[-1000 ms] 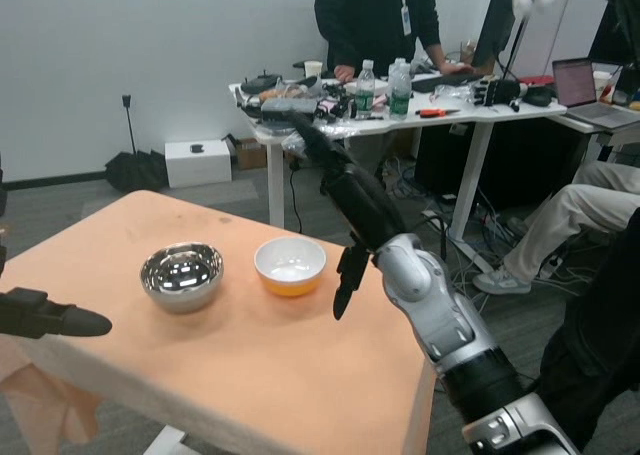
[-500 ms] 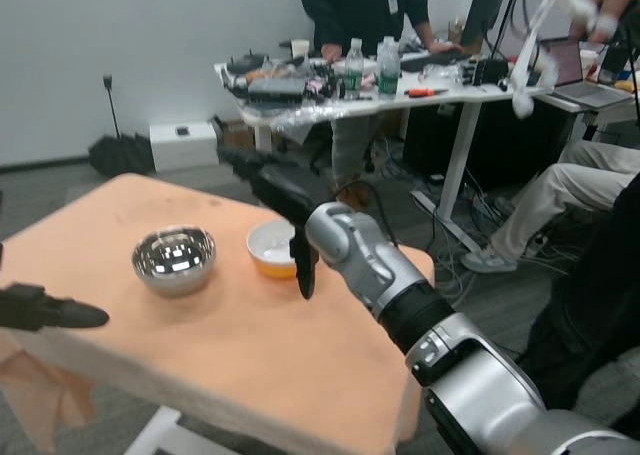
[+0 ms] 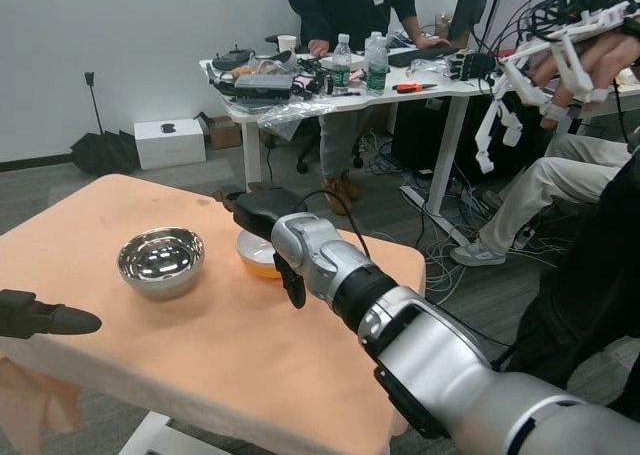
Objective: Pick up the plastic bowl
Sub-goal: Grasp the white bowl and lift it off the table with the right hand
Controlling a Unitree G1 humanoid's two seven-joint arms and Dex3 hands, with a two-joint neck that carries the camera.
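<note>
The plastic bowl [image 3: 256, 262], orange outside and white inside, sits on the orange table top [image 3: 200, 355] near its far edge. My right hand [image 3: 268, 218] lies over the bowl's top and covers most of it. Its fingers reach left across the rim and the thumb [image 3: 294, 281] hangs down on the bowl's near right side. I see no closed grip on the bowl. My left hand [image 3: 45, 320] waits low at the left edge of the view, above the table's near left part, holding nothing; its fingers cannot be made out.
A shiny steel bowl [image 3: 160, 261] stands just left of the plastic bowl. Behind the table is a cluttered white desk [image 3: 330, 80] with bottles, a standing person [image 3: 340, 5] and a seated person's legs [image 3: 540, 190] at the right.
My right hand has swung left from beside the plastic bowl to over its top. The camera has also turned, shifting the whole scene. The left hand has stayed put.
</note>
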